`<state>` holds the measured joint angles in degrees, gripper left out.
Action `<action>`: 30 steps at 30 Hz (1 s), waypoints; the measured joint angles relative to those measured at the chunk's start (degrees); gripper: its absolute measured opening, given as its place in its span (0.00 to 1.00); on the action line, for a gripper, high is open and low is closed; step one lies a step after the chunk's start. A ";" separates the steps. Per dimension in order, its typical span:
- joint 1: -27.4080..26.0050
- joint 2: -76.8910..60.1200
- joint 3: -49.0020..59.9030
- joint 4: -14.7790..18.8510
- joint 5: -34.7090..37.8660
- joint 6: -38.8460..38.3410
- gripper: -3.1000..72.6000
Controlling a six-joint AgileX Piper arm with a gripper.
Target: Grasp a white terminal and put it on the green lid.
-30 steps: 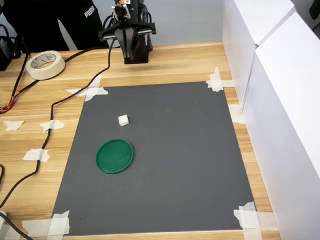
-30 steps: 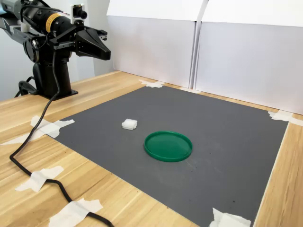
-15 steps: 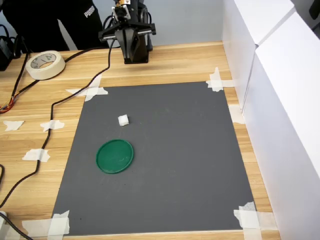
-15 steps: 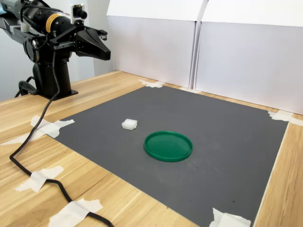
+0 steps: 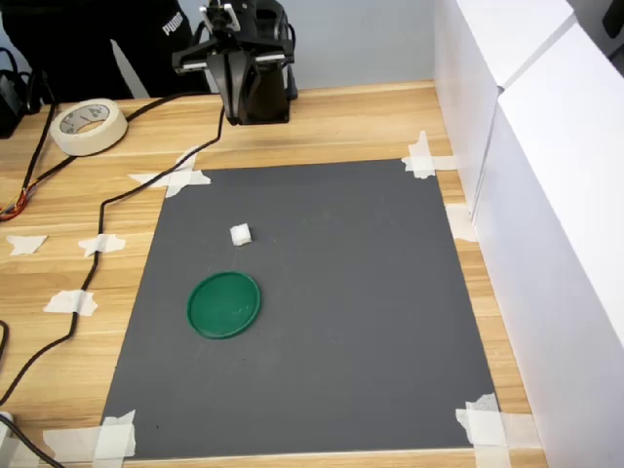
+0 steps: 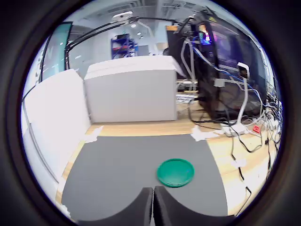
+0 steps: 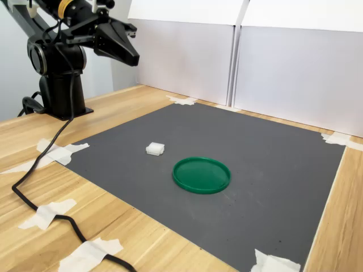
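Note:
The white terminal lies on the dark grey mat, a short way from the green lid. The lid lies flat on the mat with nothing on it. My gripper hangs high above the wooden table near the arm's base, well apart from both things. In the wrist view its fingers meet, shut on nothing. That view also shows the green lid. The terminal is hidden in the wrist view.
A roll of cream tape sits at the first exterior view's upper left. A black cable trails along the mat's edge. White walls close off the first exterior view's right. A person in black stands behind the table.
The gripper has risen and swung a little toward the first exterior view's left. The terminal and lid have not moved.

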<state>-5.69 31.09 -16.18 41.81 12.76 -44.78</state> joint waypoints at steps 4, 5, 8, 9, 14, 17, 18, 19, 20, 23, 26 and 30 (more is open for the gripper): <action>0.00 5.37 -7.39 -3.82 11.57 -2.66 0.02; 0.00 6.69 -8.93 -5.02 14.59 -3.03 0.02; 0.00 10.05 -12.46 -8.71 21.81 -3.25 0.02; 0.00 11.13 -13.45 -10.04 23.84 -3.36 0.02; 0.00 16.11 -17.59 -16.27 31.77 -3.42 0.02; 0.00 19.14 -19.85 -18.21 35.45 -3.42 0.02; 0.00 20.19 -20.66 -18.46 36.52 -3.42 0.02; 0.00 21.07 -21.29 -18.56 37.52 -3.42 0.02; 0.00 22.22 -22.03 -18.56 38.16 -3.42 0.02; 0.00 25.41 -24.16 -19.02 40.05 -3.42 0.02; 0.00 28.37 -26.28 -19.71 41.62 -3.09 0.02; 0.00 32.32 -29.18 -21.37 44.04 -2.03 0.02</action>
<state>-5.69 63.41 -45.36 20.45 56.80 -46.81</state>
